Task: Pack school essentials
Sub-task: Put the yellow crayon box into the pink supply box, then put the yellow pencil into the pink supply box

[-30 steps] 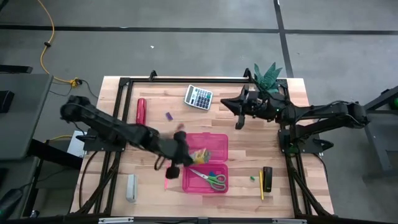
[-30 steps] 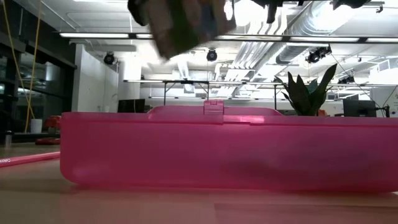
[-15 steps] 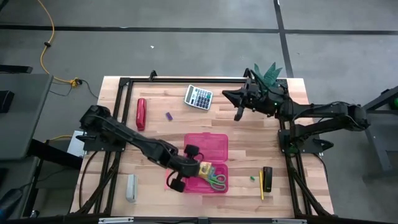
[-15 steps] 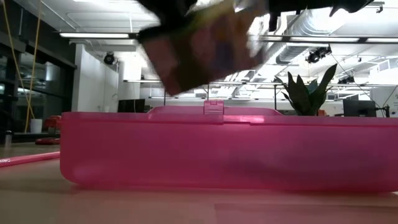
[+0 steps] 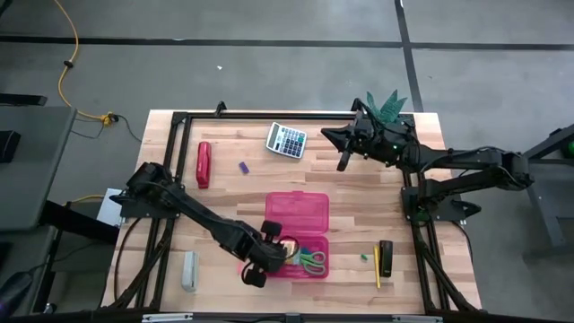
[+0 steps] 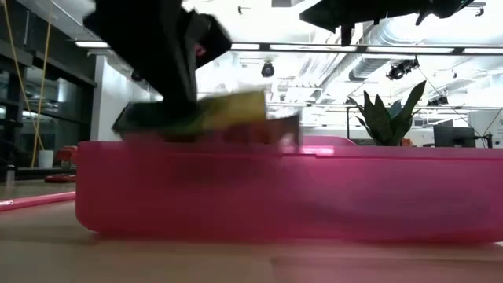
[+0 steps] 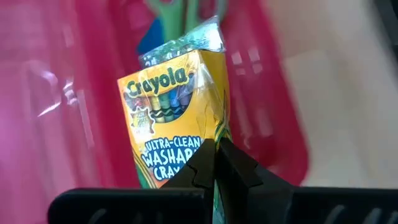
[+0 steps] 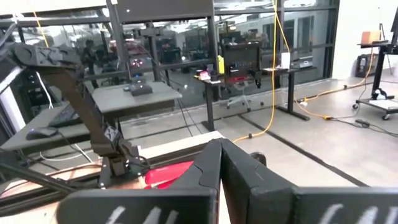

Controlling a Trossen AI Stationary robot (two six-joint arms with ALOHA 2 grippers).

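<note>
Lowering the crayon box into the pink case beside the scissors, the left gripper stays clamped on it; pencil and eraser remain at 3 and 11 o'clock; right gripper, closed empty, waits.
</note>
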